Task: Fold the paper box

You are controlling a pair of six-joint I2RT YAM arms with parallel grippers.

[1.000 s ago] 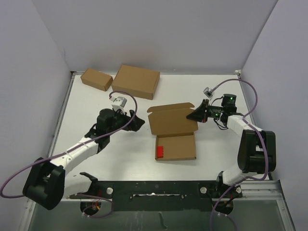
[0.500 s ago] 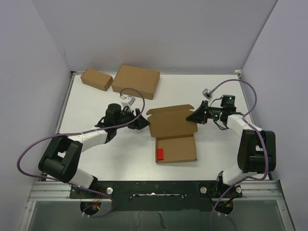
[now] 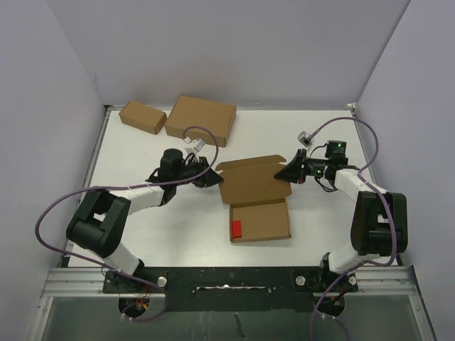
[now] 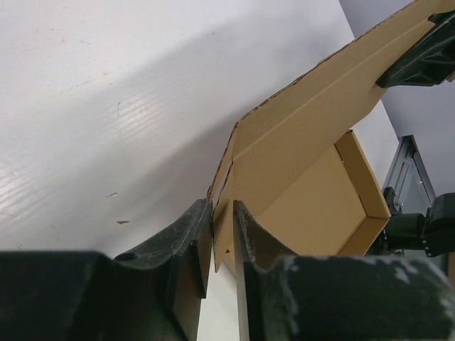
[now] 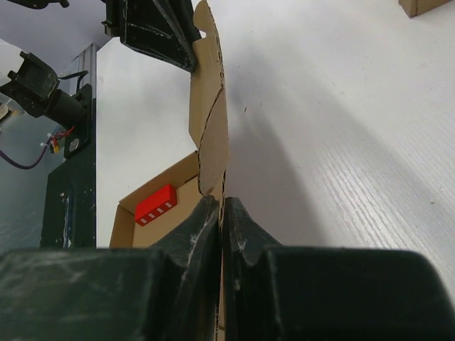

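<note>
The paper box (image 3: 259,220) lies open mid-table, its shallow tray nearest me and its lid (image 3: 252,177) raised behind it. My left gripper (image 3: 213,177) sits at the lid's left side flap. In the left wrist view its fingers (image 4: 222,207) stand close together with the flap (image 4: 226,177) between the tips. My right gripper (image 3: 286,172) is at the lid's right flap. The right wrist view shows those fingers (image 5: 221,201) pinched shut on the thin cardboard edge (image 5: 210,142). A small red block (image 3: 237,227) lies in the tray's left end.
A larger brown cardboard box (image 3: 200,120) and a smaller one (image 3: 143,116) stand at the back left near the wall. Grey walls close off the table's back and sides. Cables loop from both arms over the white tabletop (image 3: 142,227).
My left arm has reached right to the lid's left flap, and its jaws have narrowed from wide open to closed round that flap. The right gripper has kept its hold and place.
</note>
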